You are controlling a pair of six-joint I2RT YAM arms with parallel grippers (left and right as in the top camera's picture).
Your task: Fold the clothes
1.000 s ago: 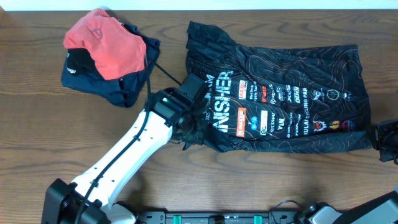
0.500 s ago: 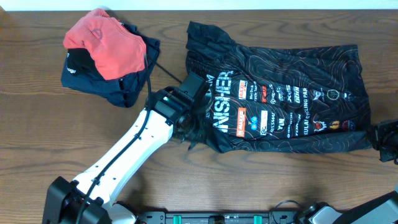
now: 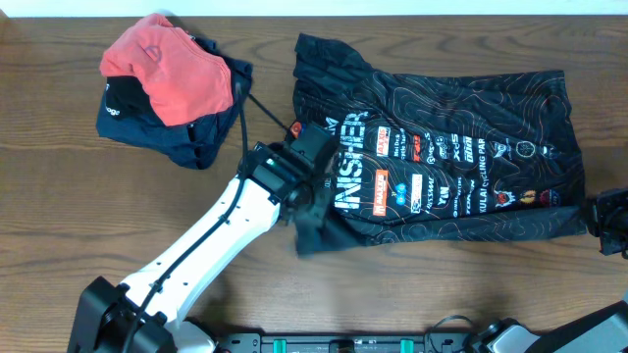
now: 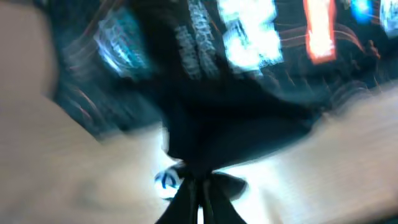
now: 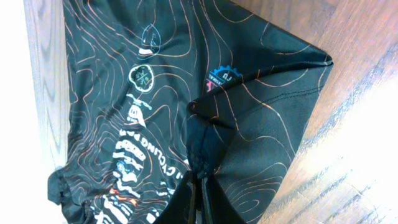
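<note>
From above: left arm (image 3: 196, 257) slanting from the near-left corner to the middle of the table (image 3: 59, 196), left claw (image 3: 306, 208) clamped on the near-left corner of the jersey (image 3: 461, 127). Jersey spread over the right half, long axis left to right. Right claw (image 3: 610, 221) at the right edge.

Left wrist: blurred, fingers (image 4: 180, 202) pinched on dark cloth.

Right wrist: fingers (image 5: 180, 208) closed on a jersey fold.

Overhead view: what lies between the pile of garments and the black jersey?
Only bare table, crossed by one thin black cable, up to the black jersey; overhead view shows this.
</note>
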